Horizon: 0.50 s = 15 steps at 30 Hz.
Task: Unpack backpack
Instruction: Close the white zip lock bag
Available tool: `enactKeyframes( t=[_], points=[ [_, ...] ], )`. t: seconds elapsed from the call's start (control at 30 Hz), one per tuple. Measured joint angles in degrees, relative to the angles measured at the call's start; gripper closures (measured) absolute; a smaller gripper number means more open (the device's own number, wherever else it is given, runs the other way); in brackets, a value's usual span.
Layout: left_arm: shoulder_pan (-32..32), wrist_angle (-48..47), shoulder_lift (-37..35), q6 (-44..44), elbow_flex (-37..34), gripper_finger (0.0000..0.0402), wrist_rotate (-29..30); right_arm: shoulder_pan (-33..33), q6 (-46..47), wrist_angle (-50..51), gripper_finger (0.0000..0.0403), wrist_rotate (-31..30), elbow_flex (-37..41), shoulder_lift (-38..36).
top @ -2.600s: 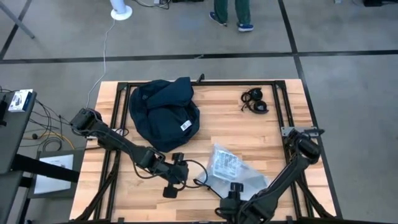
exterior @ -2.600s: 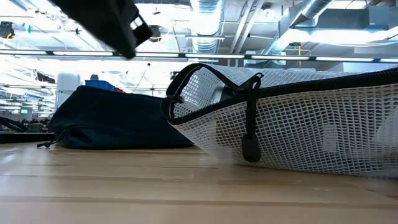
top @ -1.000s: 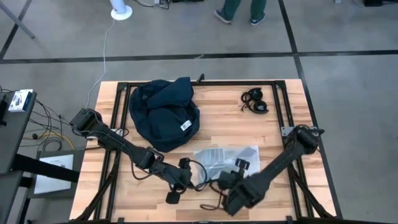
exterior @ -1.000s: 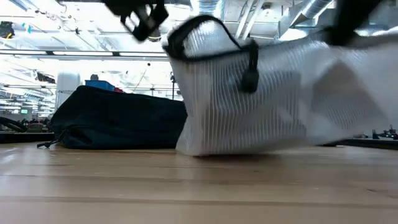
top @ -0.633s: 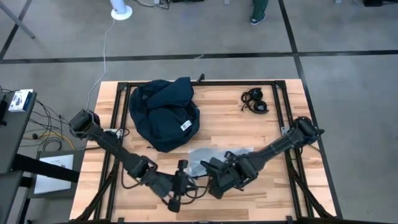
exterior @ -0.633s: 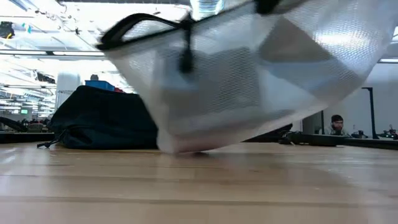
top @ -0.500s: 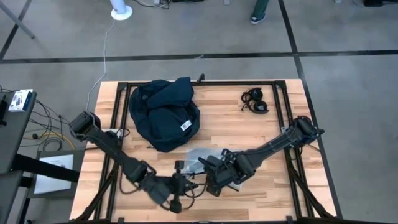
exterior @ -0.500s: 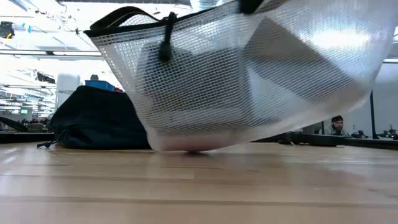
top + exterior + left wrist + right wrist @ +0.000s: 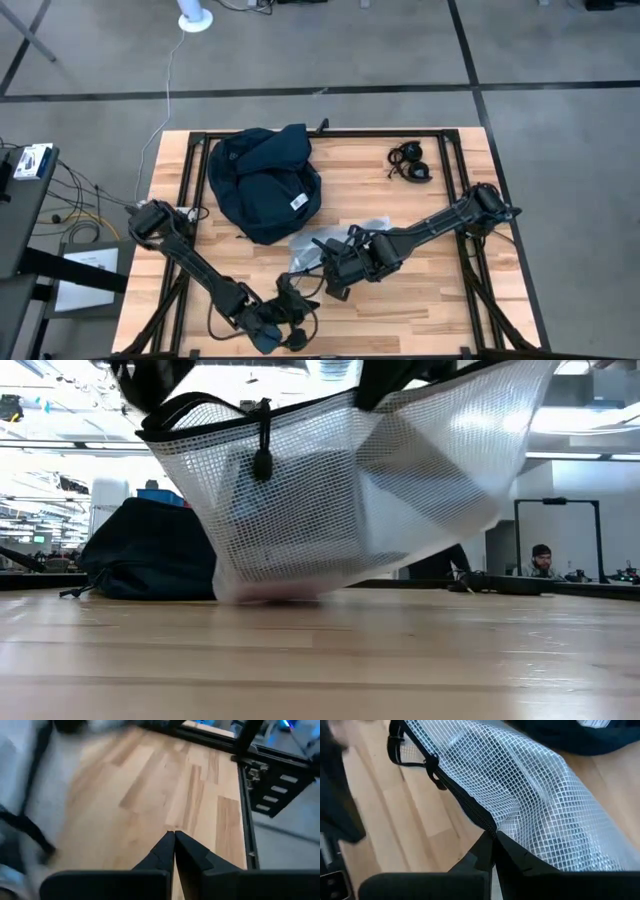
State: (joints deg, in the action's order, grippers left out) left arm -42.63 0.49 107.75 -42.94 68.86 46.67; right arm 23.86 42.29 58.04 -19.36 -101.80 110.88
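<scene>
The dark navy backpack (image 9: 265, 188) lies on its side at the table's far left, also seen in the low view (image 9: 150, 555). A clear mesh pouch (image 9: 340, 500) with a black zipper edge hangs tilted in the table's middle, just right of the backpack. My right gripper (image 9: 335, 270) is shut on it. My left gripper (image 9: 288, 333) is at the table's near edge, shut (image 9: 174, 839) with nothing between its fingers. My right gripper pinches the pouch's black zipper edge (image 9: 489, 827) between its two fingers, which lie across that edge. The pouch (image 9: 530, 790) hangs tilted below the hold, and its lowest end (image 9: 268, 596) is down at the table top.
A black set of headphones with cable (image 9: 410, 162) lies at the far right. The black table frame (image 9: 455, 180) runs along the sides. Bare wood (image 9: 420, 300) lies open at the near right. A person sits far off in the room (image 9: 541, 560).
My right gripper has gone from the near edge toward the table's far left, carrying the mesh pouch up and over toward the backpack; the pouch now hangs tilted beside it. My left gripper has drawn back toward the near edge.
</scene>
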Motion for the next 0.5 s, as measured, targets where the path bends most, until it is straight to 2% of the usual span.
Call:
enactKeyframes(
  t=[0.1, 0.2, 0.33, 0.43, 0.5],
  points=[
    [-0.18, -1.46, 1.77, -7.93, -0.02, 0.0402, 2.75, -0.2, -1.85, 0.26, 0.0403, -0.12, 0.0, 0.01],
    [-0.43, -8.15, 1.62, -16.07, -0.02, 0.0402, 7.76, -0.12, -3.07, 0.55, 0.0403, -0.15, 0.0, 0.01],
    [0.08, -19.53, 1.37, -25.55, -0.02, 0.0402, 6.39, 0.72, -3.33, 1.63, 0.0403, -0.15, 0.0, 0.03],
    [1.7, -24.08, 1.42, -27.82, -0.13, 0.0402, 6.33, 1.77, -3.08, 1.45, 0.0403, -0.12, 0.0, 0.03],
    [2.58, -26.21, 1.42, -26.98, -0.21, 0.0402, 8.63, 2.7, -1.96, 1.86, 0.0403, 0.02, 0.0, 0.03]
  ],
)
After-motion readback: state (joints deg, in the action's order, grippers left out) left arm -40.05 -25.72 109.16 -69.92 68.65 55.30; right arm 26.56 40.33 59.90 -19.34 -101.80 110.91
